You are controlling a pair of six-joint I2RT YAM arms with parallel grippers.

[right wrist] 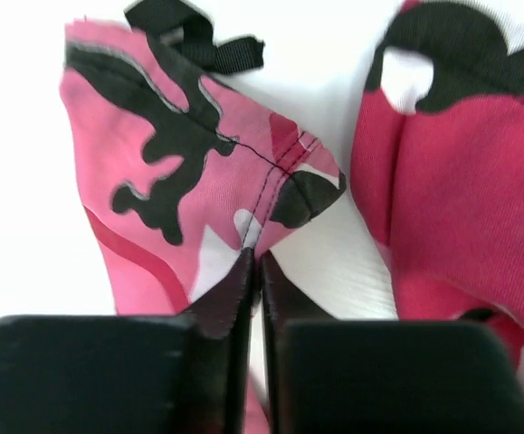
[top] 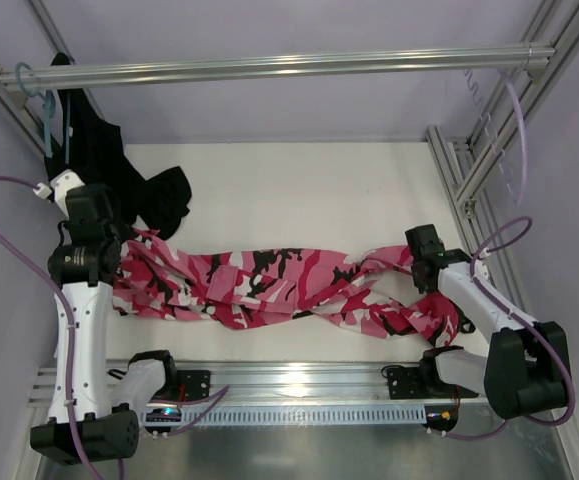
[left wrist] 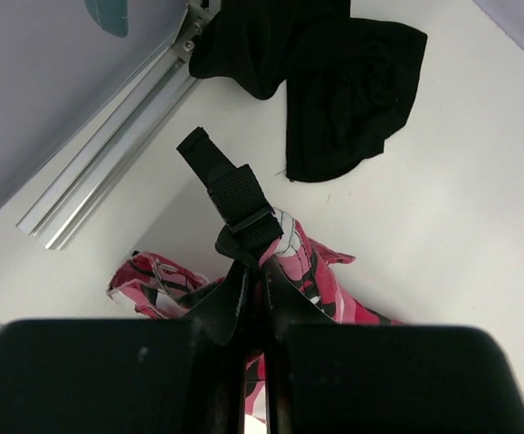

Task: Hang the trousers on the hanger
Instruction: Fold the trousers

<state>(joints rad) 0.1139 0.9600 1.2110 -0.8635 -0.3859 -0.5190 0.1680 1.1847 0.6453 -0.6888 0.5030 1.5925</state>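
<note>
Trousers (top: 269,285), one pair, clamped inside left claw (left wrist: 252,267) and right claw (right wrist: 253,262), both closed.

The trousers (top: 269,285), camouflage in pink, crimson, white and black, lie stretched and twisted along the worktop (top: 299,200) between both claws. A black strap at one end is pinched in the left claw (left wrist: 252,264), and a pink corner in the right claw (right wrist: 252,262). The hanger (top: 520,130), thin and pale lilac, hangs up beyond the right claw.
</note>
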